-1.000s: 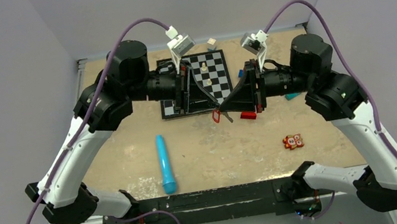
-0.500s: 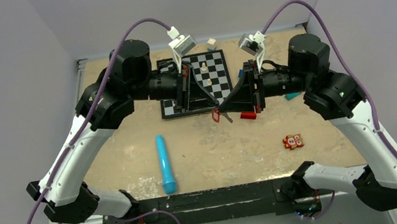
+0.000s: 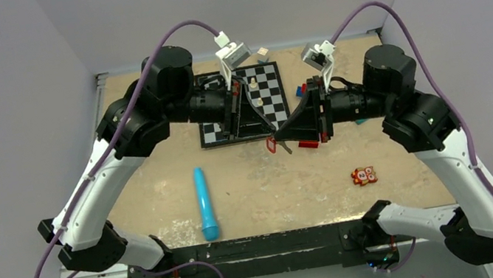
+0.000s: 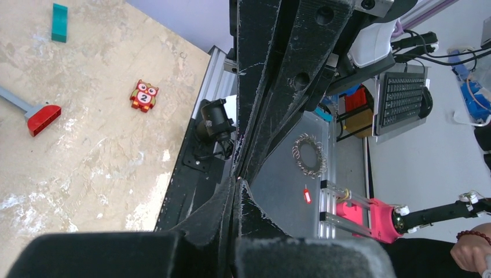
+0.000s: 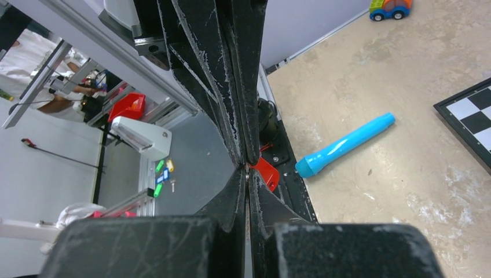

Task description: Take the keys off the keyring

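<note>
The keyring (image 3: 271, 145) hangs where closed left hand (image 3: 271, 134) meets closed right hand (image 3: 279, 135).

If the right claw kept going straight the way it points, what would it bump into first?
The left claw: they point at each other, tips nearly meeting, the red key tag hanging right there. Whether they touch is unclear.

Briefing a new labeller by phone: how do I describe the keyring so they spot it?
Find the chessboard at the far middle. Just past its near edge, right of centre, is the keyring: red tag, white centre, unlike the solid red block beside it.
</note>
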